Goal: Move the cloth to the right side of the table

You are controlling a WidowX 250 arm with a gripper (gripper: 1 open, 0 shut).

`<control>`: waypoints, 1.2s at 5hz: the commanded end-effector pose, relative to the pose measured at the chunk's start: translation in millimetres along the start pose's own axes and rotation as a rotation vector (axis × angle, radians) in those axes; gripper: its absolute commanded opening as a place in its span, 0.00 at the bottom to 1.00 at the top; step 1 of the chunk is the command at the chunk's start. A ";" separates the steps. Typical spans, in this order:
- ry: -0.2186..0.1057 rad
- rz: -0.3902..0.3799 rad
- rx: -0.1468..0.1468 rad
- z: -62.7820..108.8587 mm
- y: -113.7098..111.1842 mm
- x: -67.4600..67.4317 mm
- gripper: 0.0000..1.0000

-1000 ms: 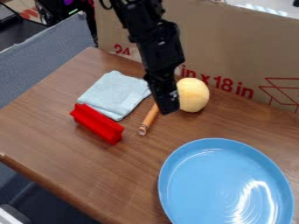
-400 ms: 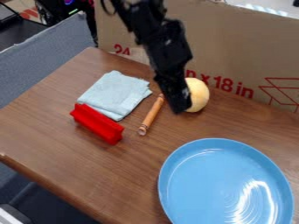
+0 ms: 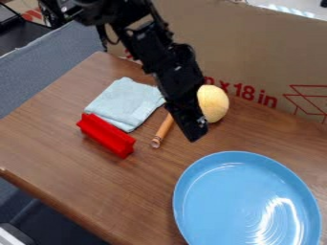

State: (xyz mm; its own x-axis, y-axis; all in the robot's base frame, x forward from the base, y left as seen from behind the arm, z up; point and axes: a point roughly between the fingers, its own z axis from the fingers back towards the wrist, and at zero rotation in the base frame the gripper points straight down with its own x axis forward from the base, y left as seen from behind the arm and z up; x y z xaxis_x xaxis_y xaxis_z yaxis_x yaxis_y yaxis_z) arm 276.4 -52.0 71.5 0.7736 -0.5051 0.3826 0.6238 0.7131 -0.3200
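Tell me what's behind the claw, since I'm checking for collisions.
Part of a round yellow item shows behind the claw; the rest is covered.

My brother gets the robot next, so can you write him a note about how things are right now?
Gripper: shut, holding nothing that I can see, above the table between the orange stick and the blue plate.
Cloth: lying on the left part of the table as the picture shows it, behind the red block.
Yellow ball-like thing: behind the gripper, by the cardboard box.
Done: nothing of the move; the cloth is not on the right side.
Left: grab the cloth, carry it to the right side, let go.
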 end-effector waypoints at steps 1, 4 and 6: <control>-0.039 -0.037 0.056 -2.6 -10.4 0.1 0.00; -0.051 0.026 0.025 21.3 13.6 -30.8 0.00; -0.089 0.052 -0.012 27.3 -17.7 -10.2 0.00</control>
State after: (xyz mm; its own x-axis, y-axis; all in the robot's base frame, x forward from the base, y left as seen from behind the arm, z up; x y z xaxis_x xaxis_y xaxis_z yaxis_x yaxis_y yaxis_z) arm 250.8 -47.9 89.0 0.8068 -0.4193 0.4163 0.5727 0.7282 -0.3764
